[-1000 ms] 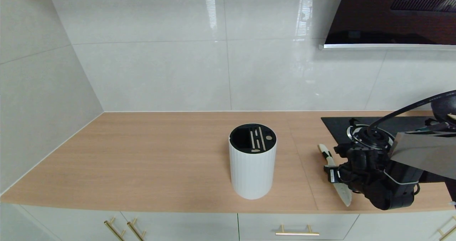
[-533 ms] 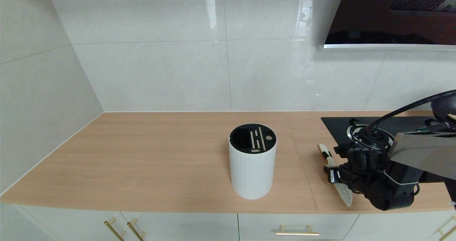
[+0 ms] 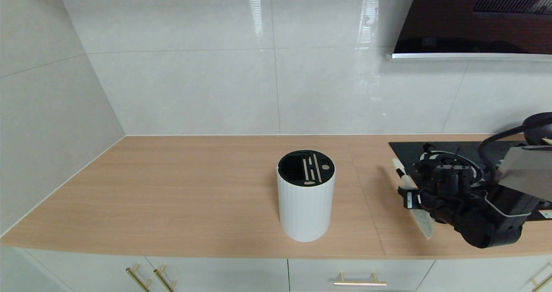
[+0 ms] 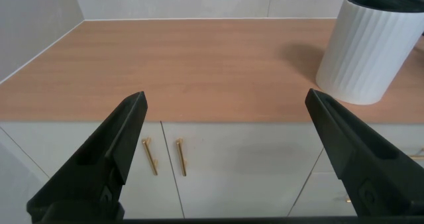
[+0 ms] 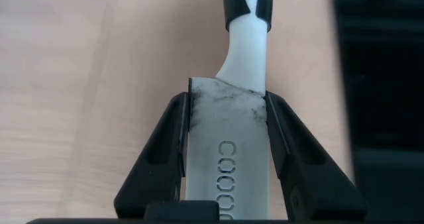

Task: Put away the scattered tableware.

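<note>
Where the counter ends at the near side, there are white cupboard doors [image 3: 207,272] with thin gold handles [image 3: 360,280]. The left gripper [image 4: 225,98] is out in front of that edge, its two black fingers spread wide with nothing between them. The counter [image 3: 172,188] is smooth, light brown wood. A tall round white holder [image 3: 305,201] with ribbed sides stands in the middle, and its black top has slots. Bare wood lies between the holder and the knife.

To the right, the right gripper [image 3: 415,198] pinches the flat white knife [image 3: 421,223] by its blade, close to the black and white handle. The handle points to the far side, beside the black stove [image 3: 403,147]. A second ago the knife was a bit nearer and more to the left. Shiny pale wall tiles [image 3: 194,89] are behind, and a dark hood [image 3: 465,20] is far right.
</note>
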Controlling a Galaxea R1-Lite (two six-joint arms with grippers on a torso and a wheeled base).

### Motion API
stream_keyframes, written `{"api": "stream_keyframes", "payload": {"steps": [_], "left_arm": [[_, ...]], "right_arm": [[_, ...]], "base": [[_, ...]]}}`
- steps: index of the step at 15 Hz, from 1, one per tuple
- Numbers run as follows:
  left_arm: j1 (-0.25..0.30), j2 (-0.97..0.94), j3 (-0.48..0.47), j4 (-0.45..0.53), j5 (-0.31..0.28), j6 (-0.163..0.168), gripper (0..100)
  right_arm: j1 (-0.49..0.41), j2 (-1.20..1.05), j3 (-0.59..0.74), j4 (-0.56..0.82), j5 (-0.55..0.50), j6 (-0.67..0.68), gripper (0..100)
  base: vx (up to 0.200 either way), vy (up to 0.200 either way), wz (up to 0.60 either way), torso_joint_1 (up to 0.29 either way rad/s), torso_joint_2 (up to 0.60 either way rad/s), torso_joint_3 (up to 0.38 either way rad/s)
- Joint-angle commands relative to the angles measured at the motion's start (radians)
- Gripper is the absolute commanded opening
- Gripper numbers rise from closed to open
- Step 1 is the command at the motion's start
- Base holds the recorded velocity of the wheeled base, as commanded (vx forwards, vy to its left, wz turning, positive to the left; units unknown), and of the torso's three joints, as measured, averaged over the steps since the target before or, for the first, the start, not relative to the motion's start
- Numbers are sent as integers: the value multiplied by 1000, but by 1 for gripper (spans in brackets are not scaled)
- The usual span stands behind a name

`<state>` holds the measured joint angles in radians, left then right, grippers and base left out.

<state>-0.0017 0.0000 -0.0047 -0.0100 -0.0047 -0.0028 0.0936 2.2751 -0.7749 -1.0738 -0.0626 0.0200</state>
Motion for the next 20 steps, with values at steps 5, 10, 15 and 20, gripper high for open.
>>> {"api": "stream_keyframes", "payload": {"steps": [5,10,15,20], "left_arm": [[0,0,0,-1,-8,10,100],[-11,236,-268,102,-279,9,100],[-103,942,-618,41,-419,-79,100],[-374,1293,-729,-317,-423,-410,100]], "right_arm": [[77,-465,11,209,9,3,0],[224,-597,-57,305,1,1,0],[390,-628,-75,321,-13,1,0],[509,-554,-153,325,-13,0,0]], "base": [[0,0,0,0,0,0],[0,0,0,0,0,0],[0,0,0,0,0,0],[0,0,0,0,0,0]]}}
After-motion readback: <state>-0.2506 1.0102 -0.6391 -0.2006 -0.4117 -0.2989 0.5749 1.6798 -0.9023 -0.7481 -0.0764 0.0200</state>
